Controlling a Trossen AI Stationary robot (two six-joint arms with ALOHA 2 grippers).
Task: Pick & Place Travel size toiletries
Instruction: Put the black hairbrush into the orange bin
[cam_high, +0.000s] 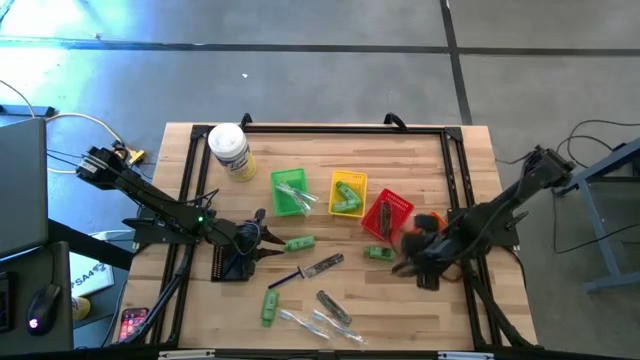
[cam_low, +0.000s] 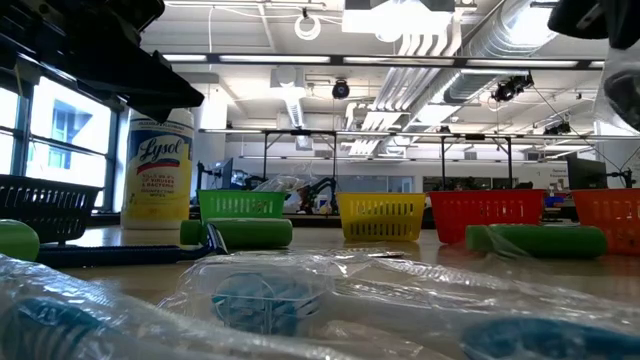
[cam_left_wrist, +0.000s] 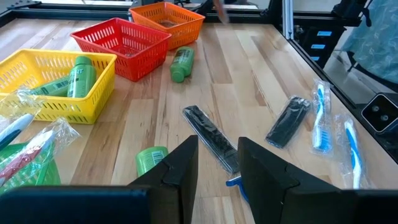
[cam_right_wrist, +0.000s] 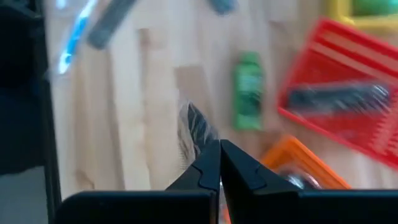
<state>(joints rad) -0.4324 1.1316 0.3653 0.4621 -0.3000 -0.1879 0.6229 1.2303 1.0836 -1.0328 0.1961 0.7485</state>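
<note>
The black frame (cam_high: 455, 190) rims the counter (cam_high: 430, 310), and bare wood lies open between the red basket (cam_high: 388, 213) and the near edge, where the right tool (cam_high: 405, 262) hovers with fingers pressed together, holding a thin dark packet, beside a green bottle (cam_high: 378, 253). The left tool (cam_high: 262, 240), fingers partly apart and holding nothing, sits by a second green bottle (cam_high: 299, 243). Dark grey oblong pieces (cam_high: 334, 308) and clear packets (cam_high: 310, 322) lie scattered along the near edge.

Down at bench level, crinkled clear packets (cam_low: 300, 295) with blue inside fill the foreground. Behind them a green bottle (cam_low: 245, 233) lies on its side, another green bottle (cam_low: 540, 240) off to its right. Across the back: Lysol canister (cam_low: 158, 170), then green basket (cam_low: 241, 205), yellow basket (cam_low: 381, 214), red basket (cam_low: 487, 212), orange basket (cam_low: 610, 215).
</note>
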